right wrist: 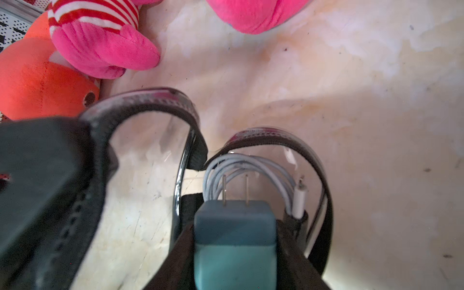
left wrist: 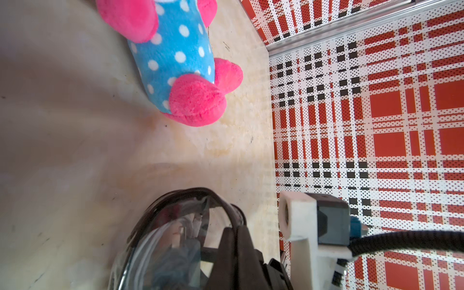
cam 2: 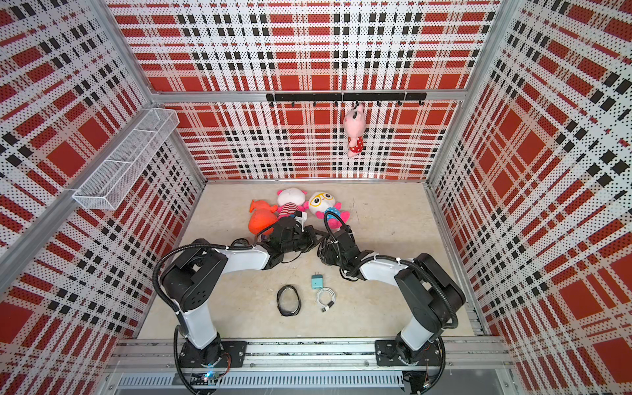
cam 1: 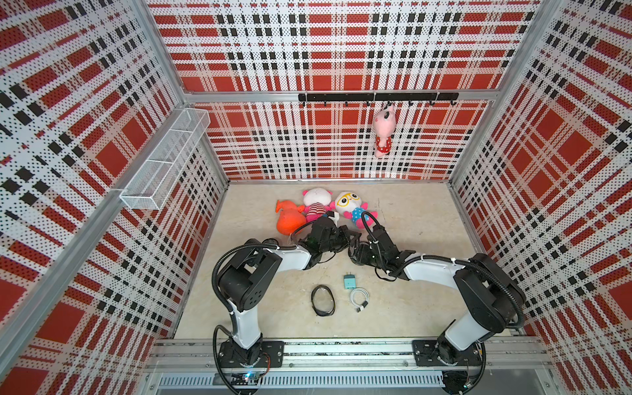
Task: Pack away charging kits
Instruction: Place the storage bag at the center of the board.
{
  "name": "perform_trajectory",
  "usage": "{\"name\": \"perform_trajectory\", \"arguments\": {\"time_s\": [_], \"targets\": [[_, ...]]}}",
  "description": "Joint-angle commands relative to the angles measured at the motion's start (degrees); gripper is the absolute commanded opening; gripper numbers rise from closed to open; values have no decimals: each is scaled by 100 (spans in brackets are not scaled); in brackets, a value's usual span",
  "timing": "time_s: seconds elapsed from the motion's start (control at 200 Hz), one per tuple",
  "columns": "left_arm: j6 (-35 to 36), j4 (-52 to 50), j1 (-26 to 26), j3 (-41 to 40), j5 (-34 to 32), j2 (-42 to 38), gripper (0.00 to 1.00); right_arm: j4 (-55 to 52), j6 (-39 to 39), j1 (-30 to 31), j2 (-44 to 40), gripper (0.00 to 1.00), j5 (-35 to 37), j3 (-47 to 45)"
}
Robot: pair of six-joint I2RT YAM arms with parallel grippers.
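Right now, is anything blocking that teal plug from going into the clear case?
Nothing visible blocks it. The left gripper holds the case open, and the right gripper holds the plug prongs-first at its mouth. Only the cable lies inside, just ahead of the prongs.

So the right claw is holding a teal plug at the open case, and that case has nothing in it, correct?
Not quite: the open case is not empty. The right wrist view shows a coiled white cable lying inside it. The right gripper does hold the teal plug at its opening.
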Motion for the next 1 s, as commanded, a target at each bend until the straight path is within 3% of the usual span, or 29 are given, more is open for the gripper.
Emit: {"name": "perform_trajectory", "arguments": {"time_s": [0.0, 0.416, 0.636, 0.982, 0.997], "targets": [[-50, 180, -6, -54, 124, 125, 0, -52, -3, -29, 59, 39, 335, 158], [-40, 189, 14, -21, 168, 143, 0, -132, -53, -32, 461, 44, 430, 392], [-11, 185, 23, -18, 133, 125, 0, -185, -42, -31, 261, 49, 352, 319], [83, 189, 40, -9, 142, 104, 0, -317, -27, -32, 70, 65, 376, 284], [92, 189, 41, -18, 132, 100, 3, -342, -27, -32, 49, 66, 397, 282]]}}
